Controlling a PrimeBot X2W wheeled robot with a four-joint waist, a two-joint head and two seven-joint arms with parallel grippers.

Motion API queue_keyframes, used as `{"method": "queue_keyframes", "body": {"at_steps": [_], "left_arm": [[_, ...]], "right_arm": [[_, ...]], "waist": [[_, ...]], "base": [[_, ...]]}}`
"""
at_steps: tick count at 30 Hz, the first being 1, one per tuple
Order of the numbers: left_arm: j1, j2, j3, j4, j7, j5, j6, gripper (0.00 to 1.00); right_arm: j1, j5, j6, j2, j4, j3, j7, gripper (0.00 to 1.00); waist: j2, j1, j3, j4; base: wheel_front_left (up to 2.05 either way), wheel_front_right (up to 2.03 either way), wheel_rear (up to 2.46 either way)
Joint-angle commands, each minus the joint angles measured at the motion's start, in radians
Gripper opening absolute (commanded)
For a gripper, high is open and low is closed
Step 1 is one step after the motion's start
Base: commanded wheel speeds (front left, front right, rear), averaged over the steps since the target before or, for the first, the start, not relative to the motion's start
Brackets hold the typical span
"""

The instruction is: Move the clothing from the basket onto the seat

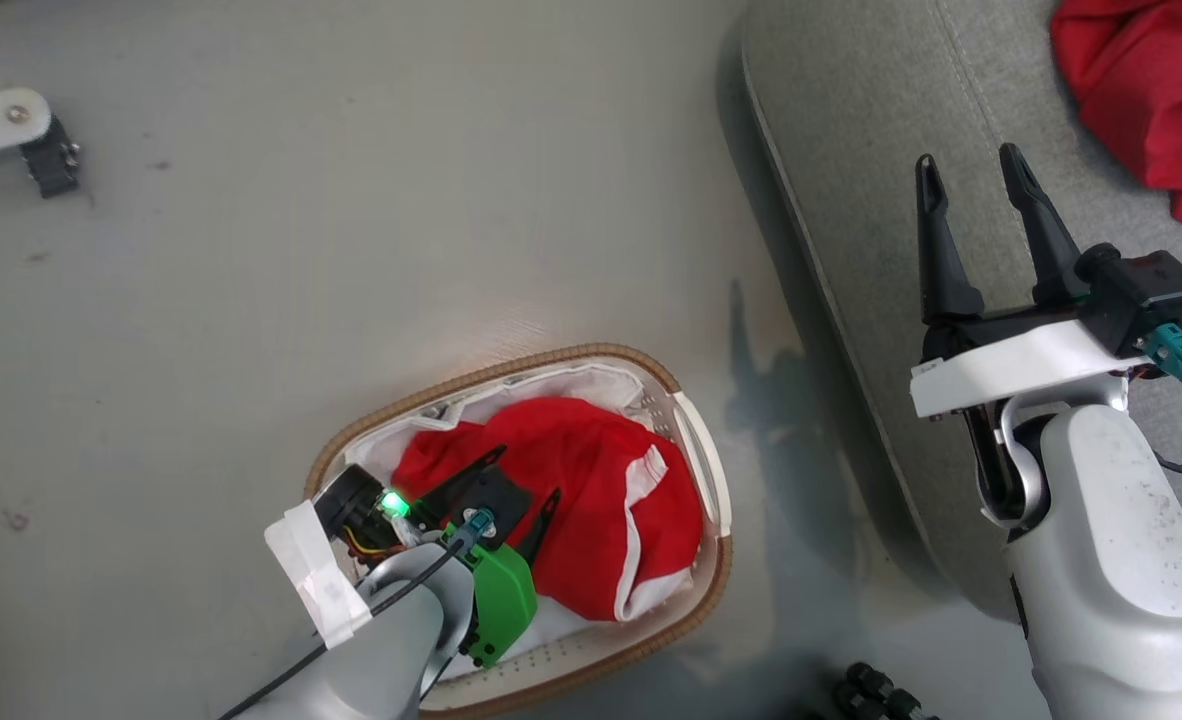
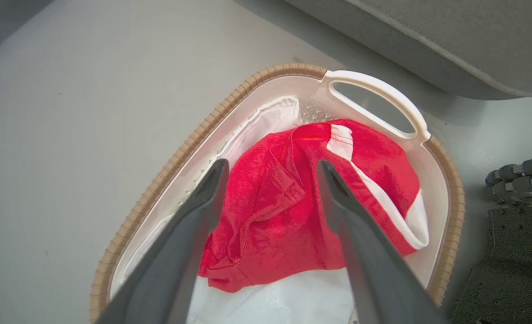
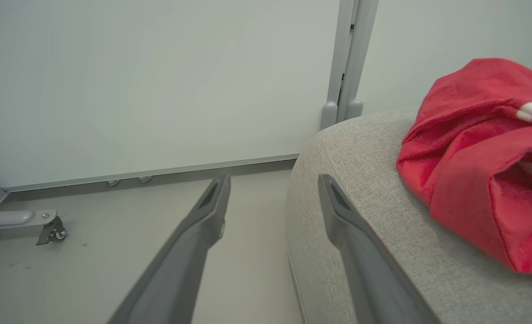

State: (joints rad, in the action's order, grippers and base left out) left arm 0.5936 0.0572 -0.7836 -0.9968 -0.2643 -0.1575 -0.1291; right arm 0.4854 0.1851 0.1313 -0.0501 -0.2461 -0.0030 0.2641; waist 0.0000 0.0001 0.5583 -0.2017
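On the grey floor [image 1: 351, 250], the limp red garment [image 1: 591, 480] in the basket [image 1: 511, 372] is best pinched mid-fold — left gripper [image 1: 526, 473] and right gripper [image 1: 968, 157] are held wide, empty.

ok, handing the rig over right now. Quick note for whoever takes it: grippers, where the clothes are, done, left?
The left gripper is open over the basket, aimed at the red garment inside, holding nothing.
The right gripper is open and empty, above the edge of the seat.
Done: the other red garment lies on the seat.
Left: grasp the red garment in the basket and carry it to the seat.
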Motion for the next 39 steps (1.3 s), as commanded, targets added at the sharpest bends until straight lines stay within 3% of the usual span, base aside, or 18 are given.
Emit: {"method": "queue_keyframes", "body": {"at_steps": [1,13,21,31,32,33,34,35,39], "left_arm": [[0.032,0.013,-0.013,-0.024,0.0,-0.008,-0.002,1.0],[0.171,0.042,-0.077,-0.22,0.023,-0.046,0.0,1.0],[0.237,0.065,-0.064,-0.261,0.037,-0.063,0.025,1.0],[0.261,0.066,-0.074,-0.281,0.06,-0.078,0.025,1.0],[0.26,0.064,-0.075,-0.282,0.06,-0.08,0.023,0.56],[0.257,0.062,-0.075,-0.282,0.058,-0.082,0.023,0.42],[0.253,0.058,-0.076,-0.283,0.054,-0.087,0.021,0.14],[0.247,0.056,-0.074,-0.283,0.051,-0.091,0.019,0.0],[0.226,0.039,-0.046,-0.281,0.034,-0.132,0.014,0.0]], "right_arm": [[0.02,0.012,-0.001,-0.001,0.009,0.006,0.001,1.0],[0.087,0.086,-0.001,-0.001,0.052,0.039,0.001,1.0],[0.109,0.115,-0.001,-0.001,0.065,0.055,0.001,1.0],[0.126,0.129,-0.001,-0.001,0.064,0.058,0.001,1.0],[0.128,0.129,-0.001,-0.001,0.063,0.056,0.001,1.0],[0.129,0.129,-0.001,-0.001,0.062,0.055,0.001,1.0],[0.13,0.127,-0.001,-0.001,0.06,0.053,0.001,1.0],[0.129,0.125,-0.001,-0.001,0.058,0.051,0.001,1.0],[0.121,0.111,-0.001,-0.001,0.047,0.046,0.001,1.0]], "waist": [[0.0,-0.0001,0.139,-0.098],[0.0,-0.0001,0.294,-0.153],[0.0,-0.0001,0.359,-0.171],[0.0,-0.0001,0.39,-0.178],[0.0,-0.0001,0.389,-0.176],[0.0,-0.0001,0.387,-0.175],[0.0,-0.0001,0.384,-0.172],[0.0,-0.0001,0.379,-0.169],[0.0,-0.0001,0.351,-0.152]], "base": [[0.0,0.0,0.0],[0.0,0.0,0.0],[0.0,0.0,0.0],[0.0,0.0,0.0],[0.0,0.0,0.0],[0.0,0.0,0.0],[0.0,0.0,0.0],[0.0,0.0,0.0],[0.0,0.0,0.0]]}}
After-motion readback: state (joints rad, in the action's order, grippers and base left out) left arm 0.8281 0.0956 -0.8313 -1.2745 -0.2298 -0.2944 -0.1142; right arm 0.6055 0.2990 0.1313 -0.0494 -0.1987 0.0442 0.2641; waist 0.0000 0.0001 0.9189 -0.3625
